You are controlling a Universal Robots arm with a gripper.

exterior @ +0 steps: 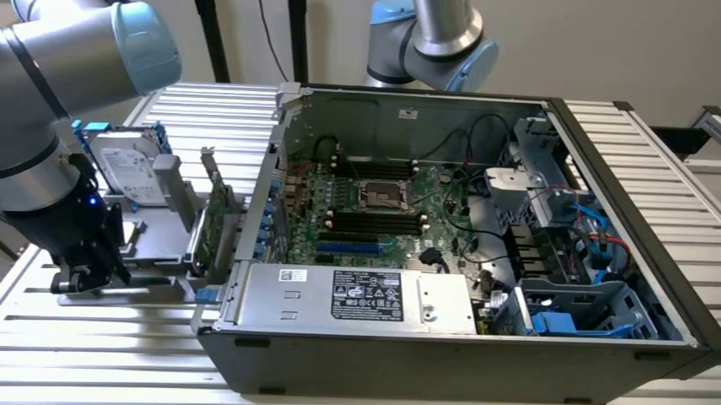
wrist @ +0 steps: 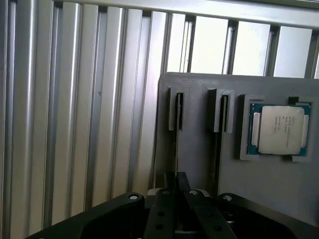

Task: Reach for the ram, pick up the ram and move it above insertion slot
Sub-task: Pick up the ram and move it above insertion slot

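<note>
Black two-finger gripper [exterior: 84, 274] [wrist: 175, 181], low over the grey plastic parts holder [exterior: 152, 232], fingers pinched close on the thin green ram [wrist: 178, 114], which stands on edge in the holder's slot. Then the silver hard drive [exterior: 124, 164], the green expansion card [exterior: 214, 224] and the open grey computer case [exterior: 451, 363].

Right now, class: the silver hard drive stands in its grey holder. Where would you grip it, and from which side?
Probably the upper end of the hard drive, pinched across its labelled face and back, coming from above: it stands upright, its lower end in the holder, leaving the top free.
</note>
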